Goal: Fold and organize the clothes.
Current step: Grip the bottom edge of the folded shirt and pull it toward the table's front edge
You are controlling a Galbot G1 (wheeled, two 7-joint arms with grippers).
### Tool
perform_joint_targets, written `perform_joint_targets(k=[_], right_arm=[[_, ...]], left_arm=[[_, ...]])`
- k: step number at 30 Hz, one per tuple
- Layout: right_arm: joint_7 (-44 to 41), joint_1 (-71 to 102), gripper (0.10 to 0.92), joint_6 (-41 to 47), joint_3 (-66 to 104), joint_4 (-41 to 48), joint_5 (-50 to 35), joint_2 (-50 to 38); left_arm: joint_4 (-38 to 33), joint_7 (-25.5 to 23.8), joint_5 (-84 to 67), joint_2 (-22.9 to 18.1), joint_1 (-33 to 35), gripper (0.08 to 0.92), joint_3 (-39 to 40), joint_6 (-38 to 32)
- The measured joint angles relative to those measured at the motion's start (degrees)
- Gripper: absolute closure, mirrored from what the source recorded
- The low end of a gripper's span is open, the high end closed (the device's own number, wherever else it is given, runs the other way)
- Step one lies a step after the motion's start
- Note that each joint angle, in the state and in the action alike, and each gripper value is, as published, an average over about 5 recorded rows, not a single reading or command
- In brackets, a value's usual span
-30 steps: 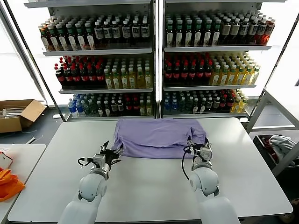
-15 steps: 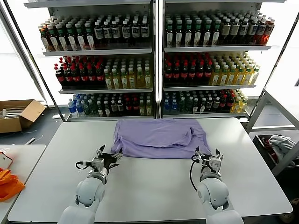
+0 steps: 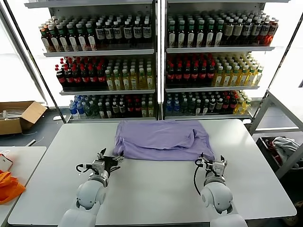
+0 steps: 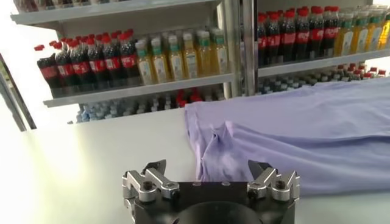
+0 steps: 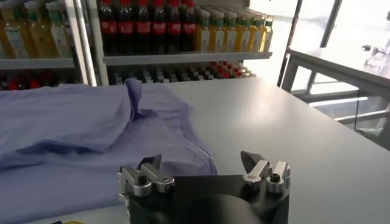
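Observation:
A lavender T-shirt (image 3: 162, 139) lies folded in half on the white table (image 3: 151, 189), plain side up, toward the far edge. It also shows in the left wrist view (image 4: 292, 134) and in the right wrist view (image 5: 79, 140). My left gripper (image 3: 110, 161) is open and empty, just in front of the shirt's near left corner (image 4: 210, 173). My right gripper (image 3: 211, 162) is open and empty, just in front of the shirt's near right corner (image 5: 198, 161). Neither touches the fabric.
Shelves of drink bottles (image 3: 156, 61) stand behind the table. An orange cloth (image 3: 8, 185) lies on a side table at the left. A grey-white fabric bundle (image 3: 284, 144) sits in a cart at the right. A cardboard box (image 3: 19, 116) stands on the floor at the left.
Both grippers moved a little lower near the shirt's near edge. The right gripper also moved to the right. The shirt's front edge stayed flat on the table.

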State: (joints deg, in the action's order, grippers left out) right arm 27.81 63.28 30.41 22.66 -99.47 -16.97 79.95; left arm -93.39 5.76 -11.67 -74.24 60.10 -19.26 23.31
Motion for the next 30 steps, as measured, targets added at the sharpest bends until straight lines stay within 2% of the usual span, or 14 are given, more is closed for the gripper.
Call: perform_joint_targets(k=[3,6,23,30], right_arm=[[-0.22,0.20,0.329,-0.44,0.01,0.66,0.11,0.06],[-0.53,0.43,0.415,-0.80,-0.02,1.07,0.27,0.12],[-1.49,1.56,0.893,-1.28,-0.50,1.33,0.37,0.07],[-1.19,2.69,0.917,-1.13,-0.88,-0.01,0.48,0.50]], left_arm=[[0.20,-0.01,-0.04,-0.02,0.10,0.177,0.25,0.05],[0.52,-0.02,-0.12,-0.05,0.06,0.212,0.49,0.13],[0.10,-0.90,0.25,0.29,1.33,0.700,0.90,0.42],[-1.30,-1.24,1.22,0.27,2.89,0.886,0.80,-0.07]])
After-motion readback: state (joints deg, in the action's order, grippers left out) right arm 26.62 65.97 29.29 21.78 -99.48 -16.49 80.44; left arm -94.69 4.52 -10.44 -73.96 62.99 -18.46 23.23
